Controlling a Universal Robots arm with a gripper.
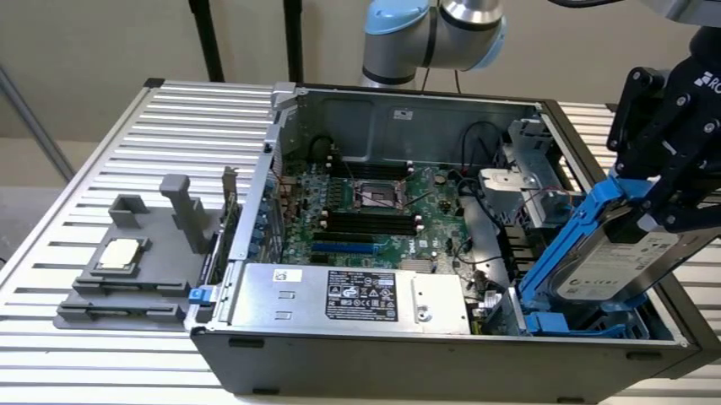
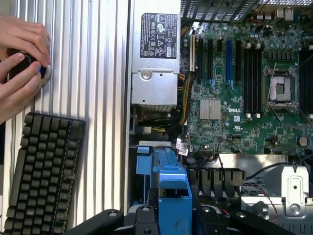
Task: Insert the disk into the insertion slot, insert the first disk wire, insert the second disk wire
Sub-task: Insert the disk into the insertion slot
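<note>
In the open case (image 1: 451, 359), at its corner on the exterior view's right, the gripper (image 1: 656, 207) is clamped on the upper end of the disk (image 1: 617, 257), which hangs tilted with its lower end at the mouth of the slot (image 1: 575, 325). To seat it well, I judge the disk should be squared to the slot's walls so its blue frame meets the guides, then pressed down evenly, clear of nearby cables. Counted: 1 case, 1 power supply (image 1: 349, 295), 1 keyboard (image 2: 41, 171), 1 disk, 1 slot, 2 hands (image 2: 22, 34) near the keyboard.
</note>
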